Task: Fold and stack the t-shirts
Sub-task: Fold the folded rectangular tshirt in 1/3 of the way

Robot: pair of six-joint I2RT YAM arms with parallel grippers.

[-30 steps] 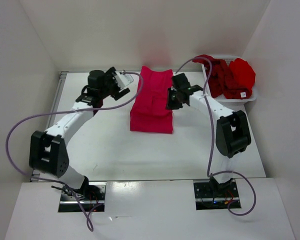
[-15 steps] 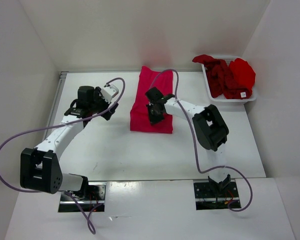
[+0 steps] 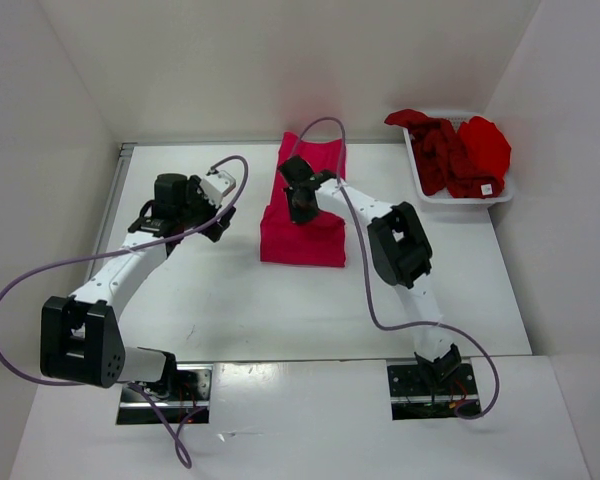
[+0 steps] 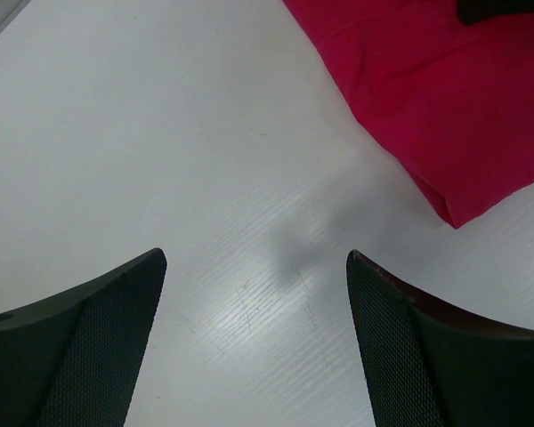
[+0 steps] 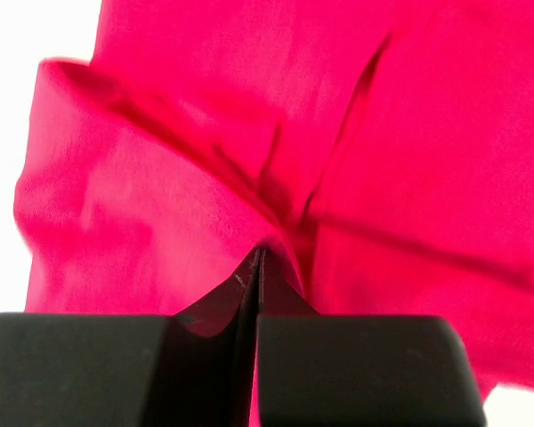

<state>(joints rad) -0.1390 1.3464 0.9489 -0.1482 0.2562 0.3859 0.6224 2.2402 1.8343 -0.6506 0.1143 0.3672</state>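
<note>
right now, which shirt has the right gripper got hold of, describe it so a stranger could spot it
Start at the white table and look to the middle of its far half. The partly folded pinkish-crimson t-shirt lies there, with the right gripper shut on a pinch of its cloth. Unlike the dark maroon t-shirt and bright red t-shirt, it is out of the white basket.

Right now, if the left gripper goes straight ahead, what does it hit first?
Probably bare table: the open left gripper aims at it, with the crimson t-shirt off to one side. Depth is unclear.
</note>
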